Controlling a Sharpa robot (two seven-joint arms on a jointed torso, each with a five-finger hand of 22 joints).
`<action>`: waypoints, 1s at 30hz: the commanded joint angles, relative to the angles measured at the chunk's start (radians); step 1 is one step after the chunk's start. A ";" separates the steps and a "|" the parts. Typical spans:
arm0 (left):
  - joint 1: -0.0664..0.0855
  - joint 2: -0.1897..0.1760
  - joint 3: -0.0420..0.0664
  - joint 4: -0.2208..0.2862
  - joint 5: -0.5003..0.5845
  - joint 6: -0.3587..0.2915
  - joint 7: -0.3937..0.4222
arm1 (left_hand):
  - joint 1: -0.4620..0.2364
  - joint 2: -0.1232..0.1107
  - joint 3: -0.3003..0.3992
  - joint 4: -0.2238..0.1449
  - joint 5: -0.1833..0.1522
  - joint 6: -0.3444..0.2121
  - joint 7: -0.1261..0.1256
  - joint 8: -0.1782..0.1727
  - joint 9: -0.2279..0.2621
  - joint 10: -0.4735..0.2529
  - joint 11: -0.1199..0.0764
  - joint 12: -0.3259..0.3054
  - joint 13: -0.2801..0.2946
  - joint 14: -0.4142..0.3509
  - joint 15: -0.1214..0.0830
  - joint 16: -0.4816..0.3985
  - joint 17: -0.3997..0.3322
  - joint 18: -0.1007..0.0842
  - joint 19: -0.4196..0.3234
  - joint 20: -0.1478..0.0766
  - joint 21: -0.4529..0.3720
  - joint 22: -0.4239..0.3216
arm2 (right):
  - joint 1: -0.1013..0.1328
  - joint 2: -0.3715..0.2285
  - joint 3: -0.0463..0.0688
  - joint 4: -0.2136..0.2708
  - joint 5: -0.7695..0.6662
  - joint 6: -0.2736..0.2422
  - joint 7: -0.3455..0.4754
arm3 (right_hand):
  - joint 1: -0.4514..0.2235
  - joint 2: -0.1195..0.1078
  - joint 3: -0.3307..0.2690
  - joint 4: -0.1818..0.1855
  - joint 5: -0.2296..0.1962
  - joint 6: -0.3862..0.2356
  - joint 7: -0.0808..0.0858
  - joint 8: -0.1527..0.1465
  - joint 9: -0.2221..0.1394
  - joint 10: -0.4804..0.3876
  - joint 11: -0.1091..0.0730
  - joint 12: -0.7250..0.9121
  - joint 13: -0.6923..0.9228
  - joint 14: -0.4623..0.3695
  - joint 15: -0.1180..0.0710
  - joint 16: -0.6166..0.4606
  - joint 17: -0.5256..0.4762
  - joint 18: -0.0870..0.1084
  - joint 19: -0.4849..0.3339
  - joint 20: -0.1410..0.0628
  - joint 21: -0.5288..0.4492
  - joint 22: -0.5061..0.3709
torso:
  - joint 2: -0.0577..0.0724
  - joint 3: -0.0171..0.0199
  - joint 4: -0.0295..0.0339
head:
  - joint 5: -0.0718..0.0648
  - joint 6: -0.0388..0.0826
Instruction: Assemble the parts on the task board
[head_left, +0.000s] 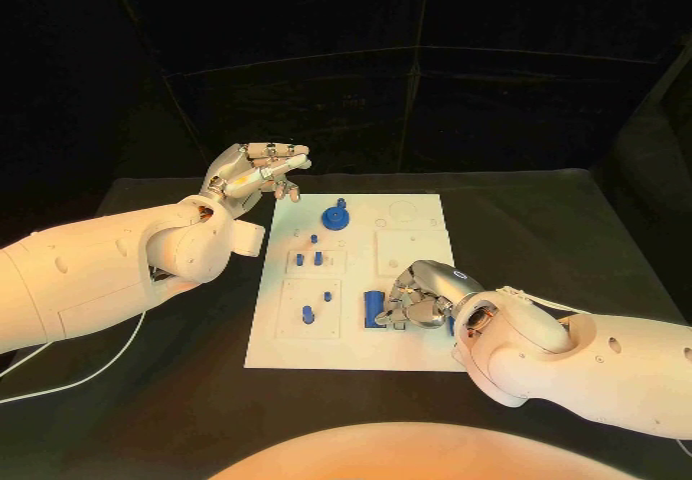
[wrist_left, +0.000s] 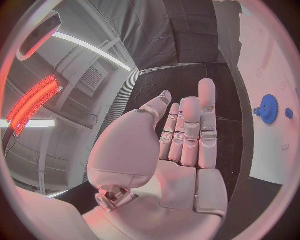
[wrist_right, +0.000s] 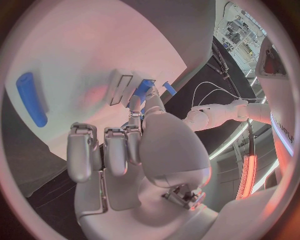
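White rectangular task board (head_left: 418, 350) lies flat at the table's centre. A blue gear (head_left: 336, 216) stands toward 12 o'clock. Small blue pegs (head_left: 307, 259) stand mid-board, and a blue cylinder (head_left: 374, 303) lies toward 5 o'clock.

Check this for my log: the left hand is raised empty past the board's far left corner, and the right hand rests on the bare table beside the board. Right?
Not quite. The head view shows the right hand over the white board itself, by a blue piece, not on the bare table. The left hand is indeed raised and empty.

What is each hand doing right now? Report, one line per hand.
Left hand: open, raised beside the task board, holding nothing.
Right hand: over the board, fingers curled by a blue part; whether it grips anything cannot be told.
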 joint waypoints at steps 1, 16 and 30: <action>0.001 0.000 0.001 0.002 0.005 0.009 0.009 | 0.007 0.001 -0.005 -0.001 0.000 -0.002 0.002 0.007 -0.002 -0.007 0.000 0.005 -0.002 -0.008 0.001 -0.005 -0.001 0.013 -0.005 0.002 -0.003 -0.001 | 0.001 0.000 0.000 0.000 -0.010 -0.004 0.006 | -0.008 0.008 0.000 0.003 0.004 -0.003 0.002 -0.005 0.001 0.050 -0.002 -0.004 0.152 0.083 0.001 -0.003 0.144 -0.016 0.021 -0.003 -0.006 0.154 | 0.001 0.0000 -0.0004 | 0.001 0.001; 0.002 -0.006 0.001 0.004 0.005 0.005 0.010 | 0.009 0.002 -0.006 -0.001 0.000 -0.002 0.002 0.007 -0.002 -0.007 0.000 0.006 -0.002 -0.008 0.001 -0.004 -0.001 0.013 -0.005 0.002 -0.004 -0.002 | 0.007 -0.204 0.000 0.093 0.187 0.014 0.295 | -0.036 0.016 -0.037 0.021 0.118 -0.120 0.072 -0.140 -0.045 0.003 0.057 -0.088 0.097 0.072 0.049 -0.030 0.095 -0.003 -0.020 0.037 -0.043 0.105 | -0.003 -0.0029 -0.0025 | -0.015 0.005; 0.001 -0.007 0.001 0.006 0.005 -0.001 0.016 | 0.009 0.002 -0.006 -0.001 0.000 -0.002 0.002 0.007 -0.002 -0.007 0.000 0.006 -0.002 -0.008 0.001 -0.004 -0.001 0.013 -0.005 0.002 -0.004 -0.002 | 0.009 -0.344 -0.001 0.105 0.043 0.120 0.141 | -0.065 0.015 -0.092 0.057 0.173 -0.055 0.063 -0.185 -0.061 -0.056 0.051 -0.229 -0.005 0.048 0.047 -0.099 -0.015 0.019 -0.083 0.042 -0.107 0.024 | -0.012 -0.0107 -0.0226 | -0.040 0.017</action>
